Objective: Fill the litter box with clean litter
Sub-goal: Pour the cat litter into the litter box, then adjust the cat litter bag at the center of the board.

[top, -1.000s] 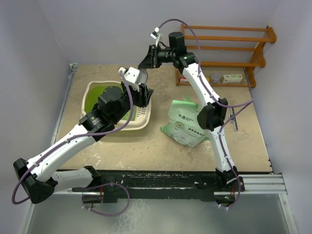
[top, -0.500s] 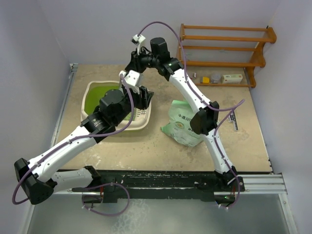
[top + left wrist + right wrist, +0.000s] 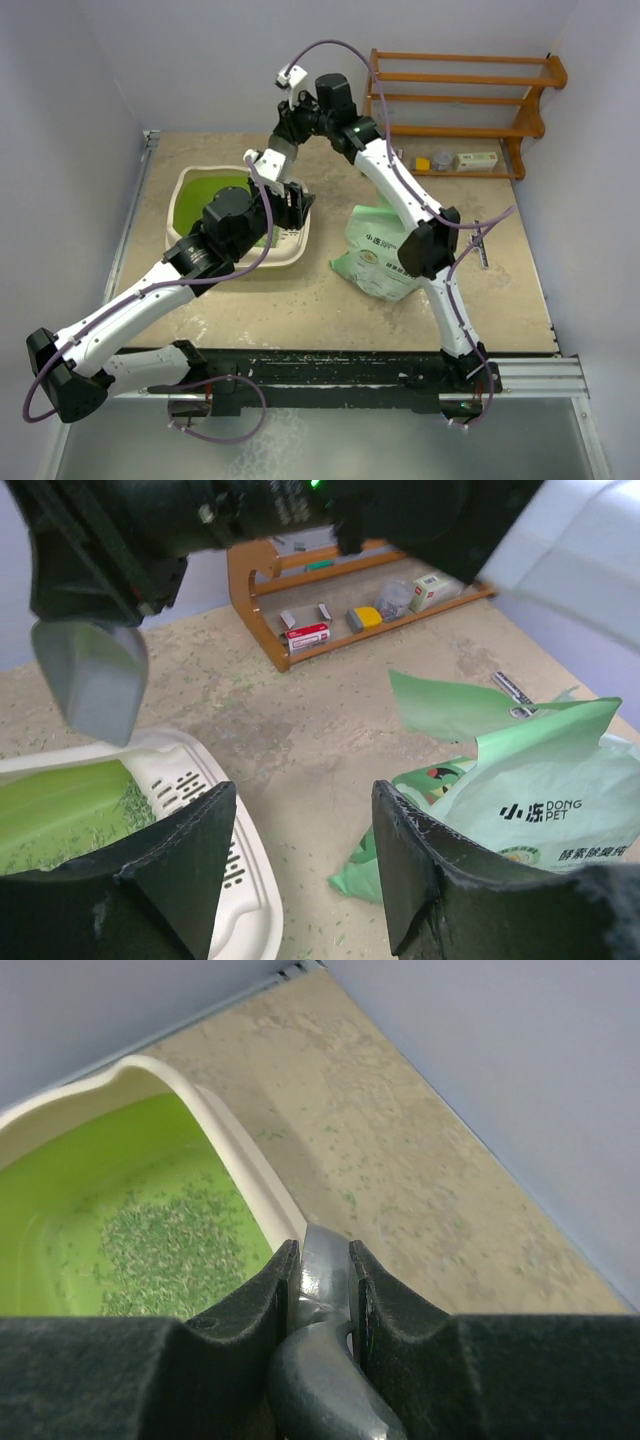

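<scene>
The cream litter box [image 3: 188,184] with its lime-green inside stands at the table's left. A thin patch of green litter [image 3: 170,1242] lies on its floor. My right gripper [image 3: 325,1275] is shut on the handle of a grey scoop [image 3: 322,1360]. It holds the scoop [image 3: 266,160] above the box's far right corner. The scoop's bowl [image 3: 95,680] hangs over the slotted rim [image 3: 205,795]. My left gripper [image 3: 305,865] hovers open by the box's right rim [image 3: 297,205], with nothing between its fingers [image 3: 190,855].
A pale green printed bag [image 3: 383,252] stands torn open right of the box, close to my left gripper [image 3: 530,800]. A wooden rack [image 3: 465,100] with small items sits at the back right. Stray pellets dot the tabletop [image 3: 300,720].
The right gripper has turned with the scoop, still above the box's far corner. The left jaws have spread a little wider.
</scene>
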Robot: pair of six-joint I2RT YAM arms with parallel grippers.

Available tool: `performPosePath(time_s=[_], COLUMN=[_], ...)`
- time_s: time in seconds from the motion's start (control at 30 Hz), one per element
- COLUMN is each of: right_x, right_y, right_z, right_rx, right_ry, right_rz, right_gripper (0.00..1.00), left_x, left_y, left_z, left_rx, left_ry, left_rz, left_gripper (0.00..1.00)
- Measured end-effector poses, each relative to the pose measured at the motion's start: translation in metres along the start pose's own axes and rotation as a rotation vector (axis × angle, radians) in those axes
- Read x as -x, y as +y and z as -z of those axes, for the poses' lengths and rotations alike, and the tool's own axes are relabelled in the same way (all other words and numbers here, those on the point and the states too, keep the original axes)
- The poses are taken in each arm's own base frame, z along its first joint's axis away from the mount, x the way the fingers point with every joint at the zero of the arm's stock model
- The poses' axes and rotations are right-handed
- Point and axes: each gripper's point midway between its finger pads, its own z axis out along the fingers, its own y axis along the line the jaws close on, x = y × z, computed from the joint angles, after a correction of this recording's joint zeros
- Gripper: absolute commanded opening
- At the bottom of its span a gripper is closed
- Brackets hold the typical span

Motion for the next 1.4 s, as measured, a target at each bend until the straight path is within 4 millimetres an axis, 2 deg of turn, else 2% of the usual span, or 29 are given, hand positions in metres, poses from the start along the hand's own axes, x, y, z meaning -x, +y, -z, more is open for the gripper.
performPosePath(time_s=[0.07, 0.13, 0.2, 0.3, 0.33, 0.43, 0.5, 0.63, 0.7, 0.73, 0.77, 0.87, 1.0, 1.2, 1.33, 1.4], right_x=[0.004, 0.019, 0.039, 0.07, 0.078, 0.085, 0.082, 0.07, 0.061, 0.052, 0.051, 0.034, 0.025, 0.015, -0.013, -0.031], right_y=[-0.006, -0.018, -0.039, -0.084, -0.101, -0.132, -0.136, -0.119, -0.111, -0.107, -0.106, -0.102, -0.092, -0.036, 0.002, 0.013], right_z=[0.016, 0.041, 0.075, 0.143, 0.174, 0.252, 0.295, 0.349, 0.37, 0.37, 0.389, 0.417, 0.443, 0.451, 0.452, 0.452], right_rx=[-0.037, -0.072, -0.125, -0.24, -0.289, -0.42, -0.485, -0.524, -0.527, -0.513, -0.538, -0.557, -0.572, -0.451, -0.38, -0.363], right_ry=[0.025, 0.024, 0.002, -0.05, -0.065, -0.066, -0.05, -0.009, 0.01, 0.032, 0.029, 0.051, 0.062, 0.104, 0.164, 0.198], right_rz=[0.0, -0.014, -0.044, -0.088, -0.101, -0.124, -0.14, -0.183, -0.216, -0.242, -0.258, -0.333, -0.391, -0.431, -0.479, -0.507], right_gripper=[0.0, 0.0, 0.0, 0.0, 0.0, 0.0, 0.0, 0.0, 0.0, 0.0, 0.0, 0.0, 0.0, 0.0, 0.0, 0.0], left_x=[-0.004, -0.006, -0.007, -0.006, -0.005, -0.004, -0.002, -0.006, -0.012, -0.013, -0.015, -0.011, -0.001, 0.005, -0.001, -0.004], left_y=[0.001, 0.002, 0.002, 0.001, -0.001, -0.009, -0.018, -0.038, -0.047, -0.053, -0.057, -0.071, -0.084, -0.1, -0.109, -0.112], left_z=[0.001, 0.001, 0.0, -0.003, -0.006, -0.017, -0.029, -0.053, -0.064, -0.069, -0.074, -0.086, -0.087, -0.078, -0.07, -0.067], left_rx=[0.002, 0.002, 0.001, -0.008, -0.015, -0.05, -0.091, -0.173, -0.213, -0.239, -0.256, -0.312, -0.38, -0.476, -0.543, -0.562], left_ry=[0.014, 0.024, 0.027, 0.031, 0.032, 0.04, 0.044, 0.066, 0.083, 0.091, 0.096, 0.101, 0.083, 0.086, 0.124, 0.144], left_rz=[-0.011, -0.025, -0.043, -0.072, -0.085, -0.112, -0.123, -0.141, -0.145, -0.145, -0.144, -0.142, -0.137, -0.134, -0.131, -0.132], left_gripper=[0.56, 0.56, 0.56, 0.53, 0.55, 0.59, 0.59, 0.59, 0.59, 0.59, 0.59, 0.59, 0.59, 0.6, 0.6, 0.61])
